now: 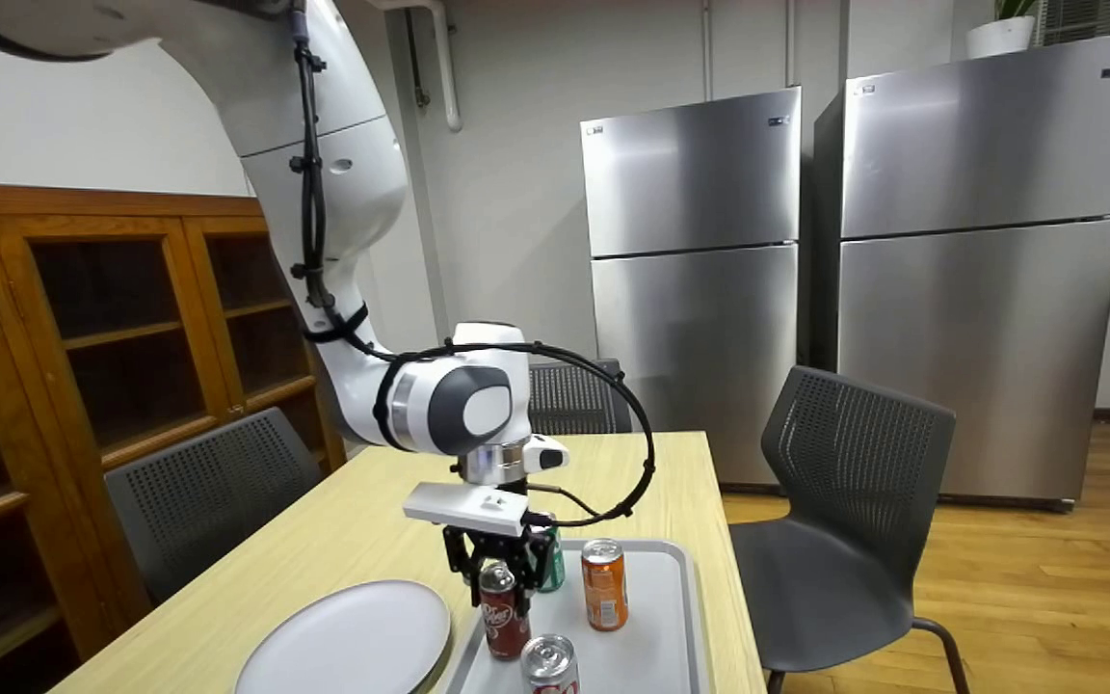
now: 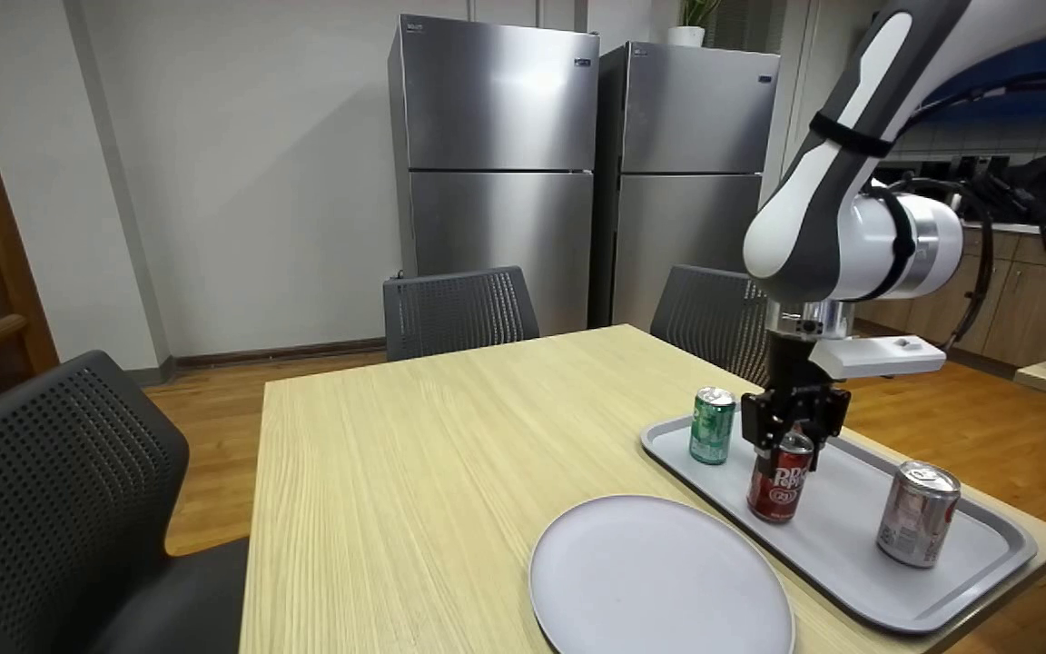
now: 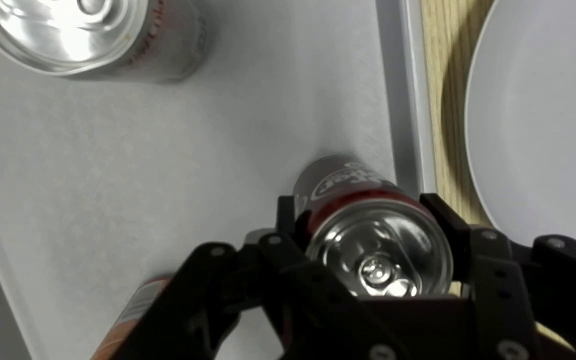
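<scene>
Two fingers (image 3: 452, 234) clasp a dark red, silver-topped Dr Pepper can (image 2: 779, 486), apparently upright.

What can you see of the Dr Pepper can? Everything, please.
The Dr Pepper can is dark red with pale lettering that shows in both exterior views. It looks like metal, with a shiny silver lid and a pull tab. It is roughly upright, within the grey tray near the edge beside the plate, its upper part clamped in the gripper. Its base bears on the tray.
</scene>
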Controlling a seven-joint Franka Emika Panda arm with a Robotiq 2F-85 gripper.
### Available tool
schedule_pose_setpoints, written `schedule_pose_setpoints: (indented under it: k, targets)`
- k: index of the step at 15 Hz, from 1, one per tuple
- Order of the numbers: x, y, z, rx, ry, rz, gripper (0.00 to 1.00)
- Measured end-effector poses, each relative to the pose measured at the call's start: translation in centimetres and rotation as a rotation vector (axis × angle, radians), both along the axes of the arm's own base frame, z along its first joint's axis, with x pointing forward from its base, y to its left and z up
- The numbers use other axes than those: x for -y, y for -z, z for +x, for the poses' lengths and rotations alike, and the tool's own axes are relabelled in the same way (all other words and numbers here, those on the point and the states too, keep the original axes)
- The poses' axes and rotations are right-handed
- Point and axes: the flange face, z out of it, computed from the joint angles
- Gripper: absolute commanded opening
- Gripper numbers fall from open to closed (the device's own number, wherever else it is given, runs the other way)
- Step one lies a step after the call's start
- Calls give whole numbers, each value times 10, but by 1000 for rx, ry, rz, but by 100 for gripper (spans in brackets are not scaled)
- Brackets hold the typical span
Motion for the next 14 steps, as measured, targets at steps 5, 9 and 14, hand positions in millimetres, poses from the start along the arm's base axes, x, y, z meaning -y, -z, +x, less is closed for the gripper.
schedule_pose_setpoints:
  k: [5,9,14]
  targets:
    - [-2,-3,4,9,-25,4,100]
    - [-10,-26,11,56,-86,10,100]
    - [-14,-68,10,123,-126,1,100]
